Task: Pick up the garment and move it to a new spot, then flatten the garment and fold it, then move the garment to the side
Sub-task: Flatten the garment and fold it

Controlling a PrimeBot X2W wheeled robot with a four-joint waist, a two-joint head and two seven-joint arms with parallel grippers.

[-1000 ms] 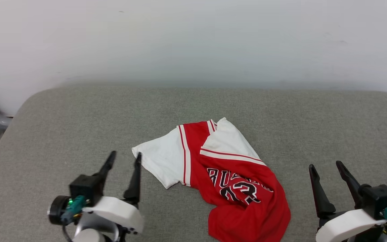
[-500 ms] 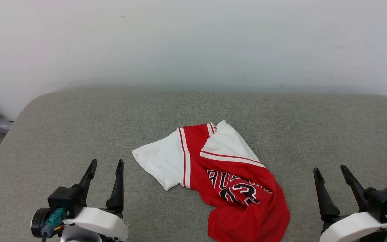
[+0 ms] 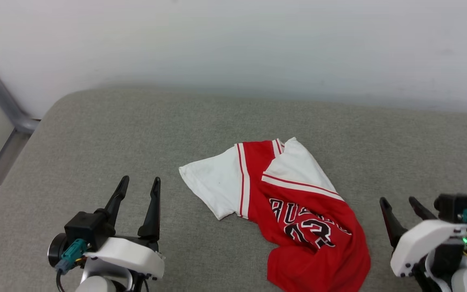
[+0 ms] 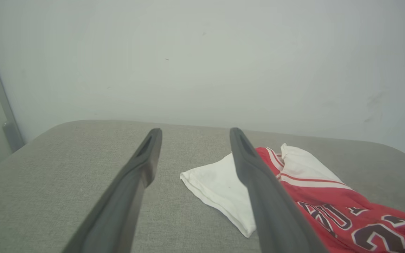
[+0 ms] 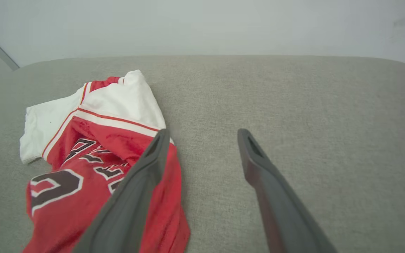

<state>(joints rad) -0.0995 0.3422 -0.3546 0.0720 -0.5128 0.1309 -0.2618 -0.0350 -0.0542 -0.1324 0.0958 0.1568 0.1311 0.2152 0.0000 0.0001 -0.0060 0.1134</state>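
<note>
Jaws of the left gripper [image 3: 141, 180] stand spread, empty. At its 2 o'clock, the rumpled red short-sleeved jersey shirt [image 3: 298, 207] lies on the grey fabric cushion [image 3: 95, 134], long axis running 10 to 4 o'clock and white sleeve [image 3: 213, 188] nearest. The right gripper [image 3: 397, 199], equally spread and empty, has the red body at its 9 o'clock.

The grey padded surface [image 3: 95, 134] is viewed from above by the head camera, which is tilted forward and down toward the wall [image 3: 233, 40] at 12 o'clock. Low, close views along that surface are given by the wrist cameras, which are set at 7 and 5 o'clock. The garment [image 3: 298, 211] is shared by all three views, at 4 o'clock in the left wrist view and 8 o'clock in the right.
</note>
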